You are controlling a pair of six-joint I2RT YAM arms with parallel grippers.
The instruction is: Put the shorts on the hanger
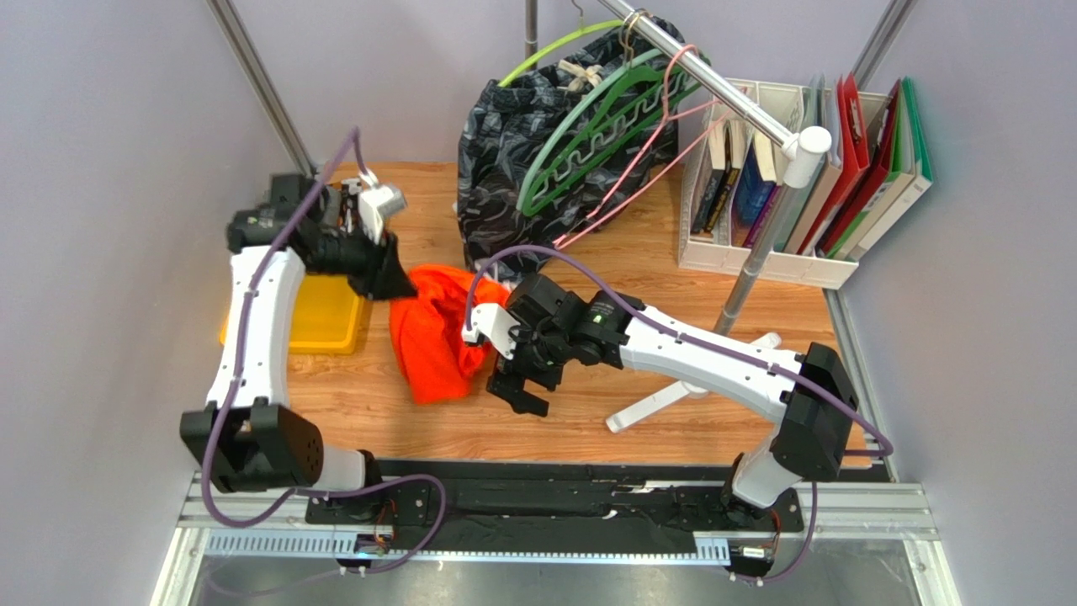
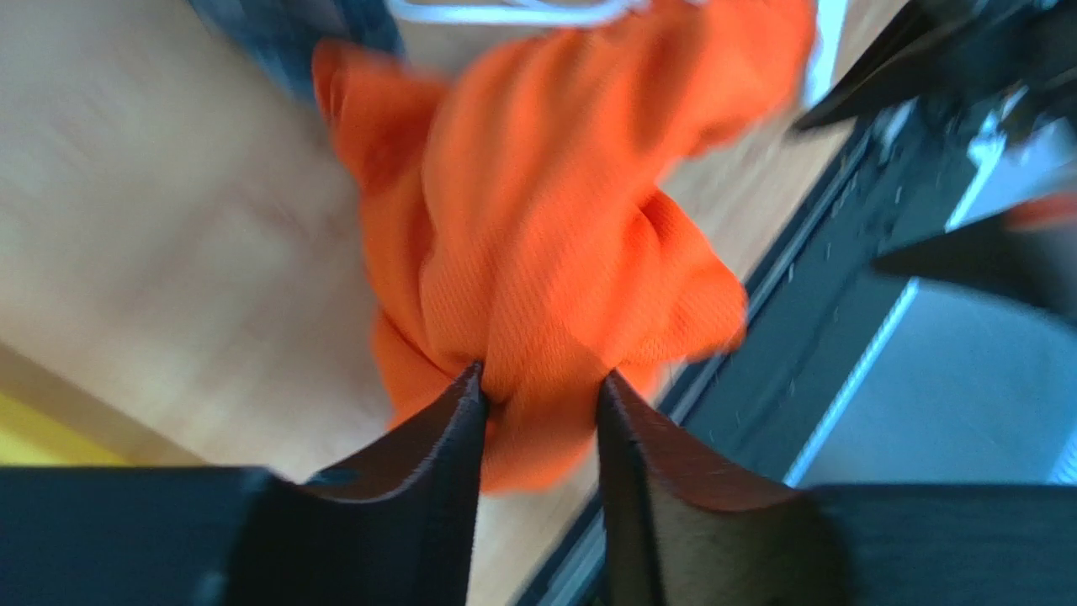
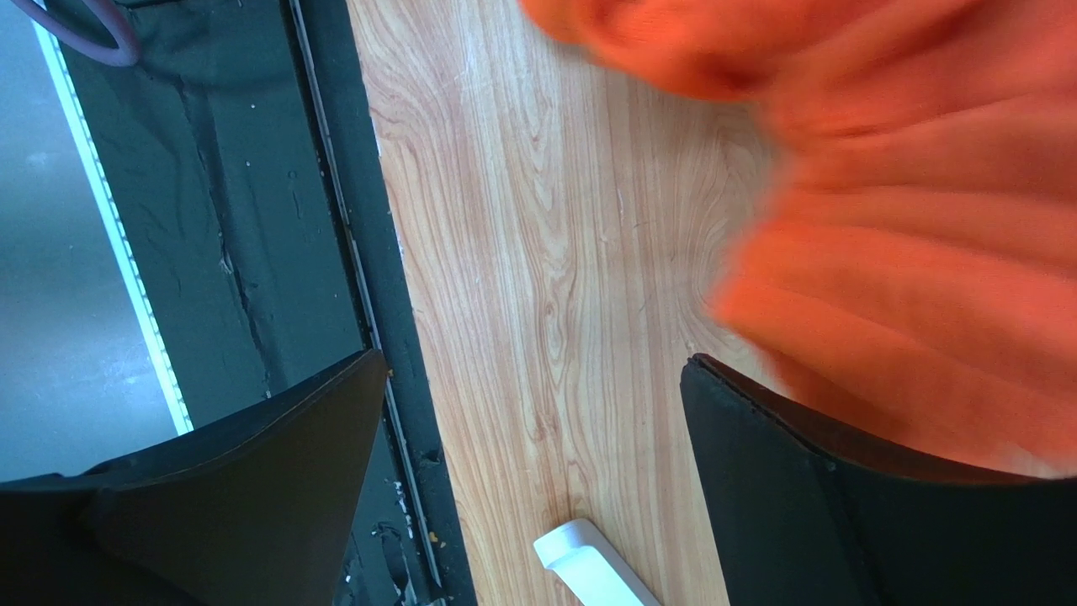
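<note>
Left hand (image 2: 541, 386) pinches a fold of the orange shorts (image 1: 434, 338), which hang over the wooden worktop (image 1: 367, 394); right hand (image 1: 520, 388), fingers spread, sits at their four o'clock.

From above you look steeply down; both wrist cameras sit close to the shorts (image 1: 436, 335), which all three share

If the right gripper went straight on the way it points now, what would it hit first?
Probably the bare wooden table: the right gripper is open, with wood and the end of the rack's white foot between its fingers. The shorts sit beside and beyond that line, so it might brush their edge; depth is unclear.
</note>
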